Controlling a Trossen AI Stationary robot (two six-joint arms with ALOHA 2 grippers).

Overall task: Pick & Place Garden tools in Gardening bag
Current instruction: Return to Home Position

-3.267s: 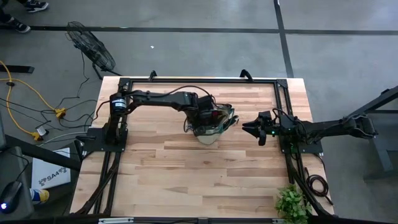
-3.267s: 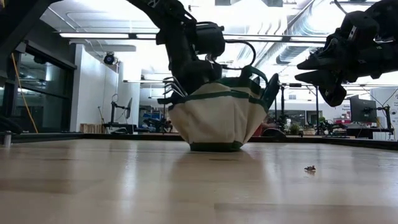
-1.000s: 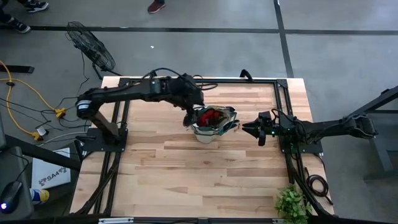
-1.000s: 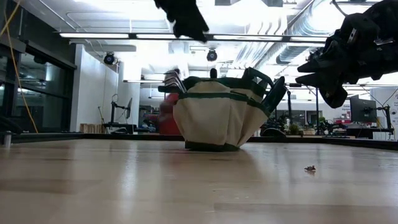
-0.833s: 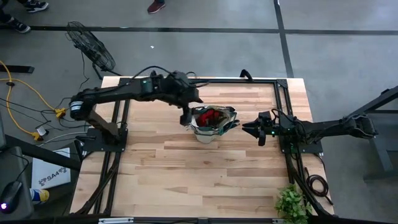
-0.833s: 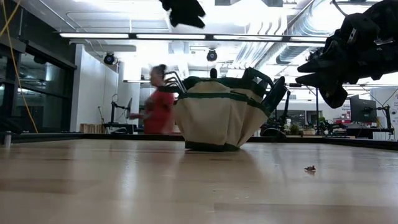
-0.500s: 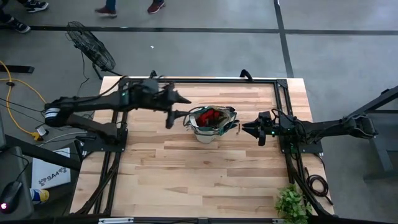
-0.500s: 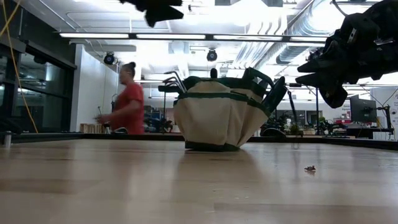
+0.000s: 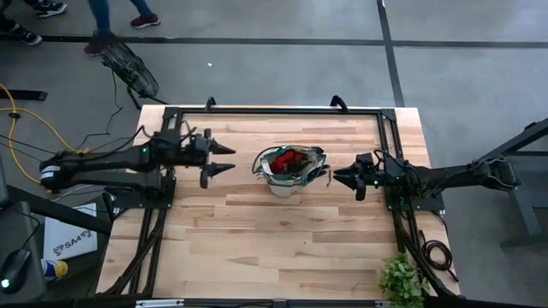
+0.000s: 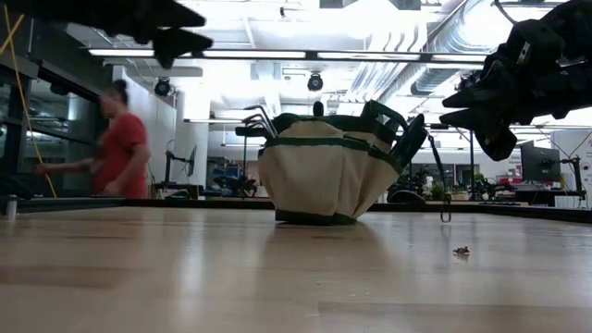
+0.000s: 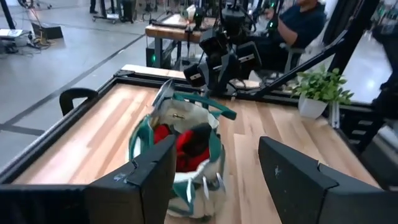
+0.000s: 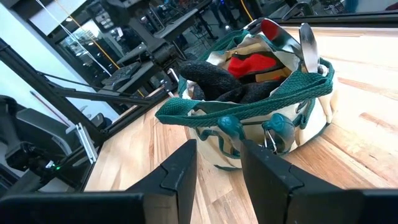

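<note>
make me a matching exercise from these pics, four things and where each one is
Things:
1. left gripper
2. right gripper
3. red glove
4. plant

Places:
a. inside the bag
b. at a corner of the table, on the right arm's side
c. open, well clear of the bag, on the left in the high view
d. open, close beside the bag, on the right in the high view

Pairs: 1-c, 2-d, 3-a, 4-b

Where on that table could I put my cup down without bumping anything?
The broad wood of the table between the gardening bag and the plant is bare. A narrower bare strip lies on the bag's other side. Crowded: the middle line, where the left hand and right hand flank the bag.
</note>
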